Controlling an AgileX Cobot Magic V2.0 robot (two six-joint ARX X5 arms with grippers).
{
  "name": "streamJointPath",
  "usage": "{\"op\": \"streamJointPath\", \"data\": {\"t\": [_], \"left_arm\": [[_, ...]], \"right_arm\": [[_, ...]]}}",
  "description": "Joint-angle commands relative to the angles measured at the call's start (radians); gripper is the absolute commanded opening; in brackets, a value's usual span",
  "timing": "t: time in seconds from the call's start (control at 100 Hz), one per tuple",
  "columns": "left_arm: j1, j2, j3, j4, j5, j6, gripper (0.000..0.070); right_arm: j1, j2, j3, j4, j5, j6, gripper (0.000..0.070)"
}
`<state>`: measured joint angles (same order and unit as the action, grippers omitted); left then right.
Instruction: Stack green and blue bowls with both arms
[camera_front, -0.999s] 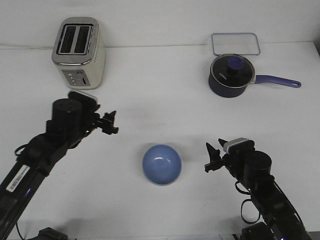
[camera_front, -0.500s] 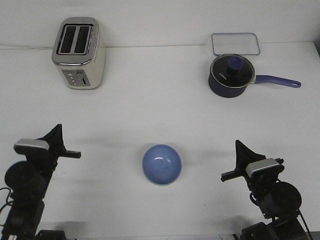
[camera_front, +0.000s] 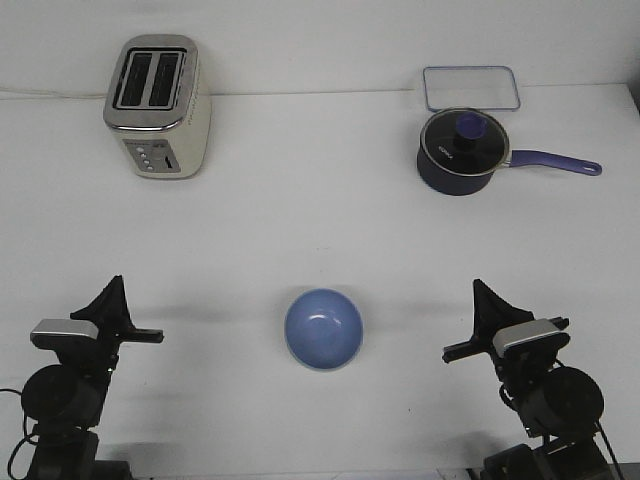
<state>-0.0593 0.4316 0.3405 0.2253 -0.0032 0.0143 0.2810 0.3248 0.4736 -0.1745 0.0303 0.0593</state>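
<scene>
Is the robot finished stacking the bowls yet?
Looks finished. The blue bowl sits mid-table, a pale rim peeking beneath it, probably the green bowl. The left gripper and right gripper hold nothing and sit apart from it. Nothing seems left.

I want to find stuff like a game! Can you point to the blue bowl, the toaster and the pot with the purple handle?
blue bowl (camera_front: 323, 328): front view, middle of its inside.
toaster (camera_front: 157, 108): front view, upper body beside the slots.
pot (camera_front: 462, 148): front view, on its lid.
</scene>
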Motion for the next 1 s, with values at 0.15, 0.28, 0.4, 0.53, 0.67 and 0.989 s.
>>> {"op": "streamJointPath", "data": {"t": [0.15, 0.28, 0.4, 0.53, 0.67, 0.989], "left_arm": [[0.001, 0.005, 0.011, 0.011, -0.005, -0.003, 0.0014], [0.001, 0.005, 0.010, 0.011, -0.005, -0.003, 0.0014], [0.000, -0.002, 0.010, 0.002, -0.005, -0.003, 0.0015], [0.001, -0.057, -0.009, 0.008, -0.012, 0.000, 0.0013], [0.001, -0.204, -0.146, 0.016, -0.042, -0.007, 0.0012], [0.019, -0.429, -0.327, -0.045, -0.042, -0.029, 0.0013]], "right_arm": [[0.004, 0.002, 0.003, 0.011, 0.003, -0.005, 0.0001], [0.004, 0.002, 0.003, 0.011, 0.003, -0.005, 0.0001], [0.004, 0.002, 0.003, 0.011, 0.003, -0.005, 0.0001], [0.004, 0.002, 0.003, 0.011, 0.003, -0.005, 0.0001], [0.004, 0.002, 0.003, 0.011, 0.003, -0.005, 0.0001], [0.004, 0.002, 0.003, 0.011, 0.003, -0.005, 0.0001]]}}
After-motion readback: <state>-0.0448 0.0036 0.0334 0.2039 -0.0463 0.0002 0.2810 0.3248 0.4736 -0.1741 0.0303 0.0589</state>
